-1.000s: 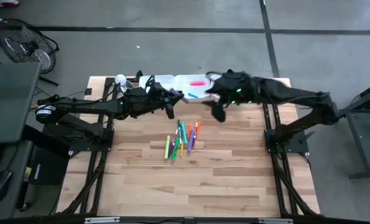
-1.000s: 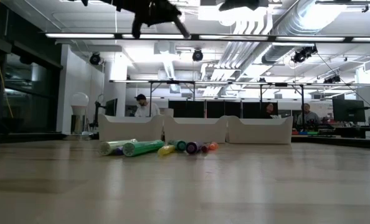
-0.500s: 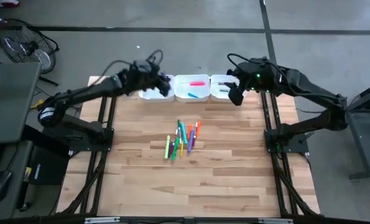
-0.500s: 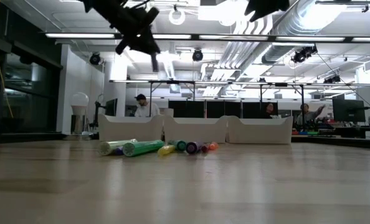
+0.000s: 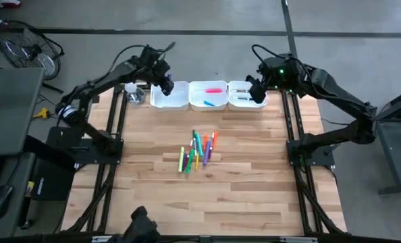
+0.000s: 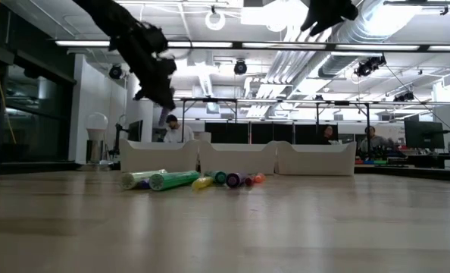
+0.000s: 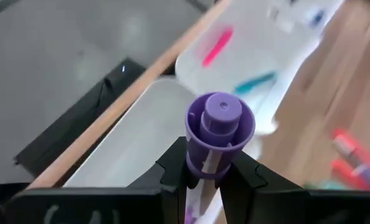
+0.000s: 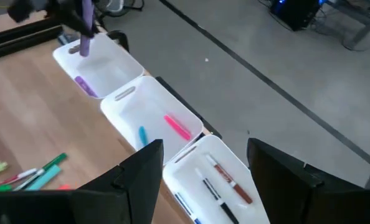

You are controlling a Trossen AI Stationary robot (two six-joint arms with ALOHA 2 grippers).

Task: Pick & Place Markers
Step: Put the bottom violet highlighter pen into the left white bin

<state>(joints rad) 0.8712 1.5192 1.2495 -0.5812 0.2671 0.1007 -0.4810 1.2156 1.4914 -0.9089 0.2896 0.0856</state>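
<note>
while hovering over left tray [image 5: 170, 96], my left gripper [image 7: 205, 177] clamped upright purple marker [image 7: 217, 127], poised for drop beside purple one already inside. my right gripper [image 8: 200, 171] gaped empty above right tray [image 5: 246, 96]. remaining markers [image 5: 197, 150] lay clustered mid-table.

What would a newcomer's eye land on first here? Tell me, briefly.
First, the left gripper holding a purple marker upright over the left white tray at the table's far edge. Next, the loose pile of colourful markers lying mid-table on the wood. Then the right gripper, open, over the right tray, while the middle tray holds a pink marker.
</note>
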